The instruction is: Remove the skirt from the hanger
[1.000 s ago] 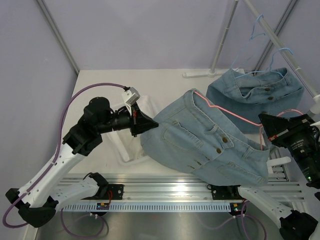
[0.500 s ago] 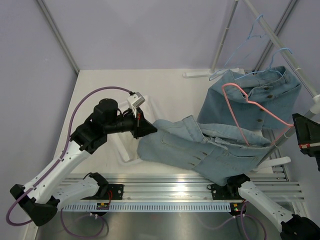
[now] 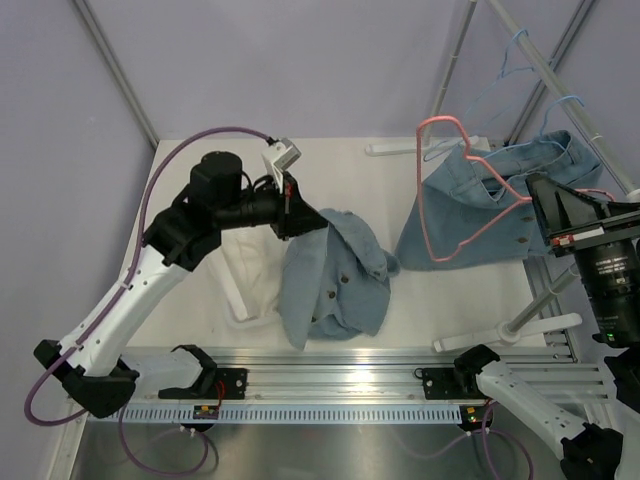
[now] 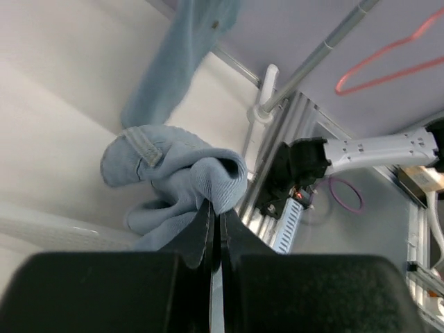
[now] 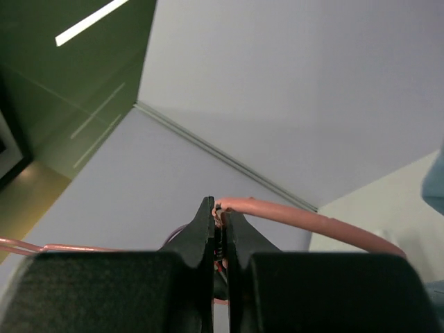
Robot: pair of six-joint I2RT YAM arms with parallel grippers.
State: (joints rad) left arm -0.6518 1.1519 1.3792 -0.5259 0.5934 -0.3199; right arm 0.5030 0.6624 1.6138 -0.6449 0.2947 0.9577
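left tool (image 4: 215, 208) pinched a fold of the skirt (image 3: 335, 280), jaws pressed together on the cloth | skirt hung bunched from that tool, lower end on the tabletop (image 3: 350, 170) | right tool (image 5: 218, 216) gripped the wire of the pink hanger (image 5: 312, 222) | hanger was raised, bare, well apart from the skirt, in front of a second denim garment (image 3: 560, 160)
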